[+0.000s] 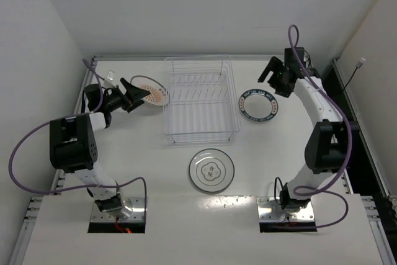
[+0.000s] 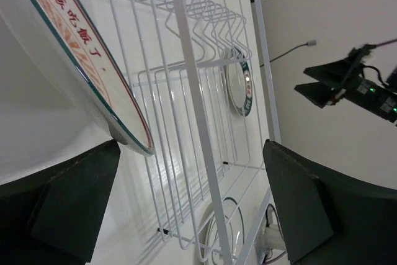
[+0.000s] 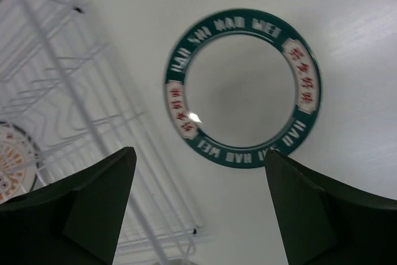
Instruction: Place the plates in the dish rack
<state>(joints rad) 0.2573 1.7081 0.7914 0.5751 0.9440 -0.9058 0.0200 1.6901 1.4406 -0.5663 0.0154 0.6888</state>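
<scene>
Shows all three plates on the bench (image 1: 124, 172) outside the dish rack (image 1: 201, 100): orange sunburst plate (image 1: 152, 92) just left of it, blue-rimmed plate (image 1: 258, 104) just right, white grey-ringed plate (image 1: 211, 170) near of it. Shows the left end effector (image 1: 138, 94) released, fingers wide, at the orange plate's left edge, and the right end effector (image 1: 270, 82) released, hovering over the blue-rimmed plate

Bright, even overhead light with soft shadows; the dark-rimmed plate (image 3: 243, 88) seems slightly motion-blurred, with a small glare spot.
</scene>
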